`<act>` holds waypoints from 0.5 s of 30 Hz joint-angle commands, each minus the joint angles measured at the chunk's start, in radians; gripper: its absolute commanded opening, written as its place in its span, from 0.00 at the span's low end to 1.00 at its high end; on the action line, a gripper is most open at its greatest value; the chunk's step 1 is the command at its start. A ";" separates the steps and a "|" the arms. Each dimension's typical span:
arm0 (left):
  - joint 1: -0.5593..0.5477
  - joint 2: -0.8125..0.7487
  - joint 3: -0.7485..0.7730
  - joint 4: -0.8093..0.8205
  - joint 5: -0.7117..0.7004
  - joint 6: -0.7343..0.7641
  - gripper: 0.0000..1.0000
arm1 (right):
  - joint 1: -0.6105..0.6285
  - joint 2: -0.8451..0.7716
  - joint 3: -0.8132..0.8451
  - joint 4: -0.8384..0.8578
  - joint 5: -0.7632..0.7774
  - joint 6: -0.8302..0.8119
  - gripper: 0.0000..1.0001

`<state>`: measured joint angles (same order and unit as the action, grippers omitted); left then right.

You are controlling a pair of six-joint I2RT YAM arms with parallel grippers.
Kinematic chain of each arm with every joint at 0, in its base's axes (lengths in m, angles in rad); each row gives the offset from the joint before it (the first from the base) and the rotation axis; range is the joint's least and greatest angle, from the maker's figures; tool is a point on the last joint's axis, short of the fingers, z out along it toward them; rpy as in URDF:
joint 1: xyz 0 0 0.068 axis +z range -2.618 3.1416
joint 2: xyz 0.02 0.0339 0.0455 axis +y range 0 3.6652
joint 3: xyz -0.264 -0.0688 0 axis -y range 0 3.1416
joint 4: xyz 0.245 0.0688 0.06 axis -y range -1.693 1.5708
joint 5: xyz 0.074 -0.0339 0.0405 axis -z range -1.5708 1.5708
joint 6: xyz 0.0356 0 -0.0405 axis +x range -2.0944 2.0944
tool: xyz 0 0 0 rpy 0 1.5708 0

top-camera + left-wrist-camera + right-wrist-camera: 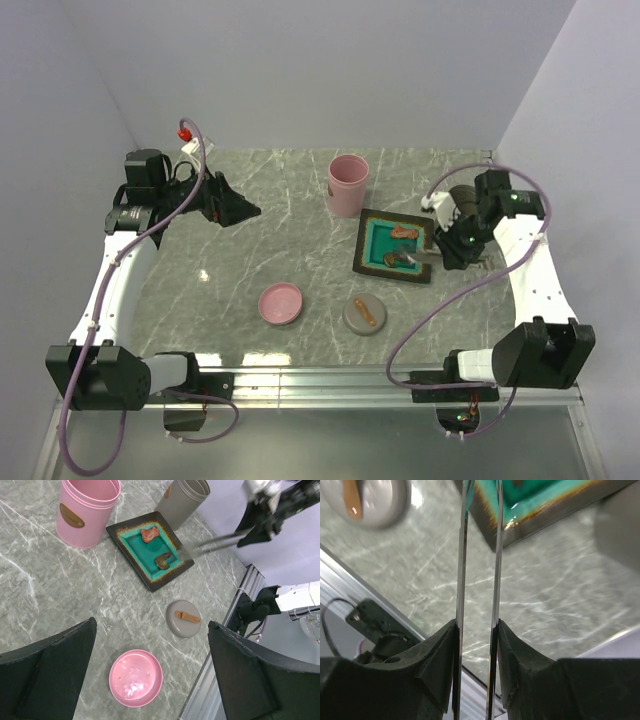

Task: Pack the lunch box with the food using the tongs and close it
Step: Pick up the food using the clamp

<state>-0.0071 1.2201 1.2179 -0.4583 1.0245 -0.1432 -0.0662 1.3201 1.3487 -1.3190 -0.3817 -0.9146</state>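
**Hazard: Tray Strike or Dropped Food at Pickup**

The right gripper [477, 626] is clamped on the tongs [461, 570]. The two tong arms stand slightly apart, with the tips reaching over the right edge of the tray [129, 556]. The food [162, 560] lies in the tray's teal well, one piece far and one near. The left gripper [152, 630] hangs wide apart and empty over the far-left counter [250, 260].

Probable faults:
- The tips catch the raised rim and shove the tray.
- A weak squeeze drops the piece in transit.
- The slim arms twist between the fingers [440, 650].
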 commanded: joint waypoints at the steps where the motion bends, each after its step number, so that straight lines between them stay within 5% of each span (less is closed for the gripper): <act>1: 0.004 -0.010 0.020 0.007 0.026 0.016 0.99 | 0.025 -0.053 -0.078 0.090 0.075 -0.036 0.42; 15: 0.004 0.019 0.029 0.013 0.029 0.017 0.99 | 0.034 -0.021 -0.125 0.190 0.142 -0.035 0.42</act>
<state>-0.0071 1.2411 1.2179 -0.4614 1.0245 -0.1394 -0.0353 1.3148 1.2270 -1.1717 -0.2626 -0.9287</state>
